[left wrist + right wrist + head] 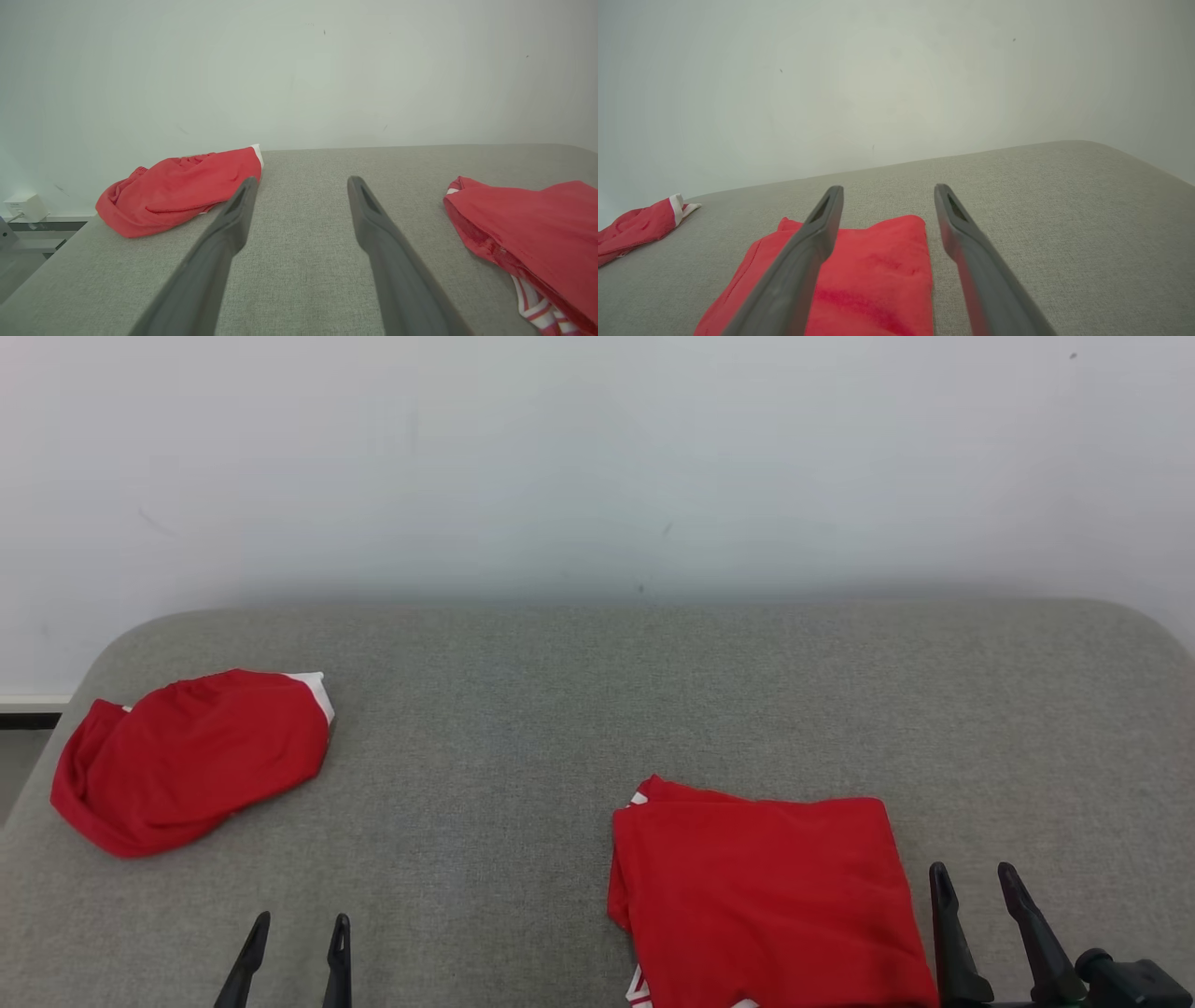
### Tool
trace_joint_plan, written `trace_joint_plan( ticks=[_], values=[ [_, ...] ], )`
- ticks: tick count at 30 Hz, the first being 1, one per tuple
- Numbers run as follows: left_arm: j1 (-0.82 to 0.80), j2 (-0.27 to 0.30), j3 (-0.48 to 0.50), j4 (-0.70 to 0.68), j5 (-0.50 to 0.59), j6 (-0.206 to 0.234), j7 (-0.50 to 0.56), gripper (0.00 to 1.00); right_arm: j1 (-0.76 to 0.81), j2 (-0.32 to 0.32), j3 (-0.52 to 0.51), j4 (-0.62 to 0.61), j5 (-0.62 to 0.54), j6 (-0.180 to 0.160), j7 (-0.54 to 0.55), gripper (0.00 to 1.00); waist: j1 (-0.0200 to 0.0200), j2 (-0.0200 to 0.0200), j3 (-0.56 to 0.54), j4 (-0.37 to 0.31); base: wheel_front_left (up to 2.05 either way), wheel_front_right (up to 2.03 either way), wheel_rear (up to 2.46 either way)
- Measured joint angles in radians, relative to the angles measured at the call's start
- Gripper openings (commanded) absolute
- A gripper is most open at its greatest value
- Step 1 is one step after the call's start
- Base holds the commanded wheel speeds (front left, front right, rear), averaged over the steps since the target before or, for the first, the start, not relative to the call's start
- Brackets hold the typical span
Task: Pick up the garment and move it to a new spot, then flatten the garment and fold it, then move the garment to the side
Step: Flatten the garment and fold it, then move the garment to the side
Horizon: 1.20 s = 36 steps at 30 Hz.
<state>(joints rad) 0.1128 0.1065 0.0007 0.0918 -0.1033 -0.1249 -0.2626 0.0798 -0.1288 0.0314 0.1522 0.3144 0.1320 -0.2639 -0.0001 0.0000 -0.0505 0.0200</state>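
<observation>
A red garment (766, 887) lies folded into a neat rectangle on the grey padded table (523, 728), at the front right, with a white-striped edge showing at its near side. My right gripper (971, 870) stands open just to the right of it, touching nothing; in the right wrist view the fold shows ahead and somewhat to the left, past the fingers. My left gripper (301, 922) is open at the front left over bare table, empty (303, 179). The folded garment (537, 224) lies to its right.
A second red garment with a white trim (187, 761) lies crumpled at the table's far left (182, 189) (635, 226). A pale wall (597, 467) stands right behind the table. A small white box (25, 206) sits beyond the left edge.
</observation>
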Motion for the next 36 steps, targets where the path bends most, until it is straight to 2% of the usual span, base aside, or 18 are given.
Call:
trace_joint_plan(
  ticks=[19, 32, 36],
  values=[
    [0.011, 0.03, -0.029, -0.006, -0.029, -0.006, 0.0, 1.0, 0.0, 0.0, 0.01, 0.024, -0.001, 0.0, 0.004, 1.0, 0.0, 0.0, 0.004, 0.012, 0.0, 0.0, 0.0],
    [0.009, 0.025, -0.021, -0.002, -0.016, 0.002, 0.0, 1.0, -0.004, -0.002, 0.015, 0.031, 0.017, 0.0, 0.01, 1.0, 0.0001, 0.0, 0.012, 0.014, 0.0, 0.0, 0.0],
    [-0.002, 0.015, -0.021, 0.001, -0.008, 0.002, 0.0, 1.0, -0.05, -0.028, 0.02, 0.048, 0.058, 0.0, 0.036, 1.0, 0.0, 0.0, 0.026, 0.018, 0.0, 0.0, 0.0]
  ],
)
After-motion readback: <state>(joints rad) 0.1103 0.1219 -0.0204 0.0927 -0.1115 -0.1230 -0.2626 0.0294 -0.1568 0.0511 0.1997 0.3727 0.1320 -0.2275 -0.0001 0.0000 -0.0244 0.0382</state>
